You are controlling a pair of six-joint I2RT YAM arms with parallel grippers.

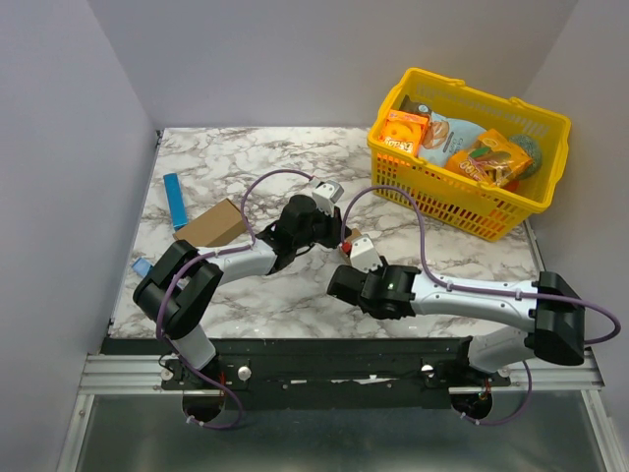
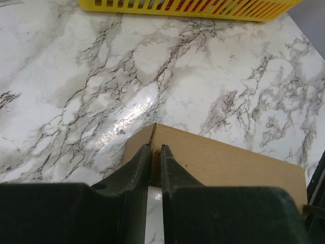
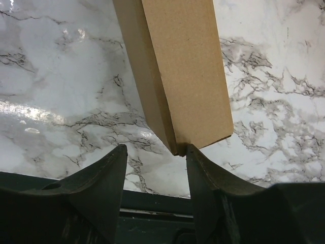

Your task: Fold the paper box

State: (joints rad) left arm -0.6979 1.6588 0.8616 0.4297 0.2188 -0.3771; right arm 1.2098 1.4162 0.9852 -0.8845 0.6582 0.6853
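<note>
While the paper box [image 3: 185, 66] lies as a narrow brown carton near the middle of the marble table [image 1: 265, 157], between the two arms and in front of the yellow basket [image 1: 462, 202], both claws work at it. The left claw [image 2: 155, 147] is pressed nearly together and pinches a thin cardboard edge at one corner. The right claw [image 3: 155, 148] is spread wide around the opposite end: one finger [image 3: 208, 178] sits right at the box's corner and the other finger [image 3: 101, 178] stands clear of it, so nothing is gripped there yet. Whether the box rests on the table or is lifted a little cannot be told, and the top view shows only a sliver of it between the claws. The step in hand looks like steadying one end so the other end can be pressed or tucked. The next move probably calls for the right claw to close squarely on that end, gently enough not to crush the cardboard, after the left lets go. The box itself is plain, with no print. A second brown carton [image 1: 211, 224] sits off to the left, just beside a blue bar [image 1: 177, 200]. The orange snack boxes [image 1: 403, 133] in the basket carry print, but it is too small to read.
</note>
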